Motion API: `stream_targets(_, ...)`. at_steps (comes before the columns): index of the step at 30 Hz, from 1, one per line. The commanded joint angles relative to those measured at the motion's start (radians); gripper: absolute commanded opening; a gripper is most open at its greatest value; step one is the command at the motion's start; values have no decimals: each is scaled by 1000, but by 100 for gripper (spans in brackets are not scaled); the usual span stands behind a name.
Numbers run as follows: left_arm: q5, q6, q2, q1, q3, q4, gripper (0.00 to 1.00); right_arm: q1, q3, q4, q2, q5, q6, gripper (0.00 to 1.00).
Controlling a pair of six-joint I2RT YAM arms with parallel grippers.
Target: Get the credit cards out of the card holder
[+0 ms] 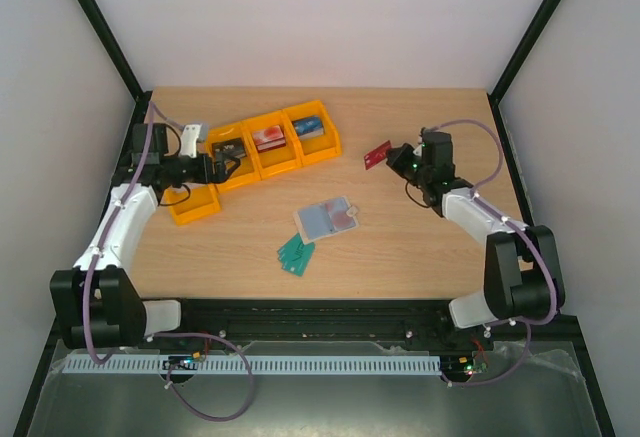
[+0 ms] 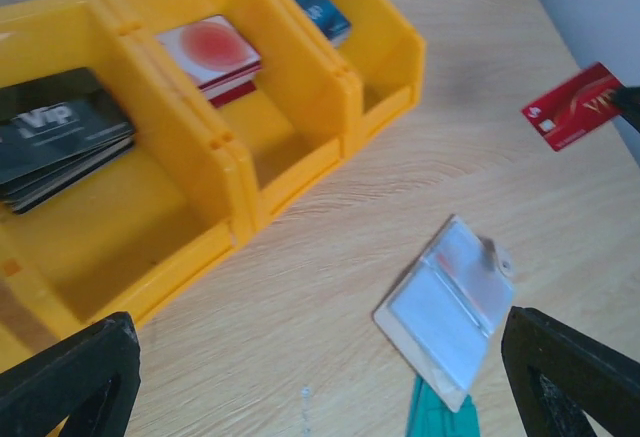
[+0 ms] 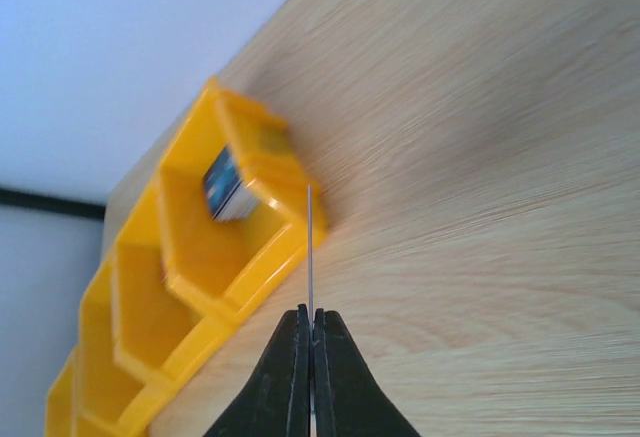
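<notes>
One card is out - the red card is up off the surface, pinched in your right tool, which is clenched tight on one short end of it. From that wrist the card shows as a thin line, edge-on, sticking straight out past the tool. So its long side points away from the tool, toward the end of the yellow bins.

Your left tool is spread wide and grips nothing. It hangs over the bins, well apart from the holder.

The card holder lies flat and open in the middle of the surface, pale inside facing up. Its long side slants from near-left to far-right. Some green cards lie just beside its near-left corner, outside it.

What is left? A pink patch shows through one clear pocket - I think that is a card not yet pulled out, but it is too blurry to be sure. The red card has to be set down too.
</notes>
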Motion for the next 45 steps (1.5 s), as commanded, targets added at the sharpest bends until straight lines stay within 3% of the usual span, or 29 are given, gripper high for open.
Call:
stream_targets(1, -39, -36, 7, 40, -28, 38, 99, -72, -39, 70, 27, 53, 41, 2)
stream_targets(10, -41, -36, 41, 78, -43, 57, 99, -94, -68, 166, 115, 6, 76, 2)
stream_targets(45, -57, 71, 256, 76, 156, -67, 99, -93, 38, 110, 317, 7, 55, 2)
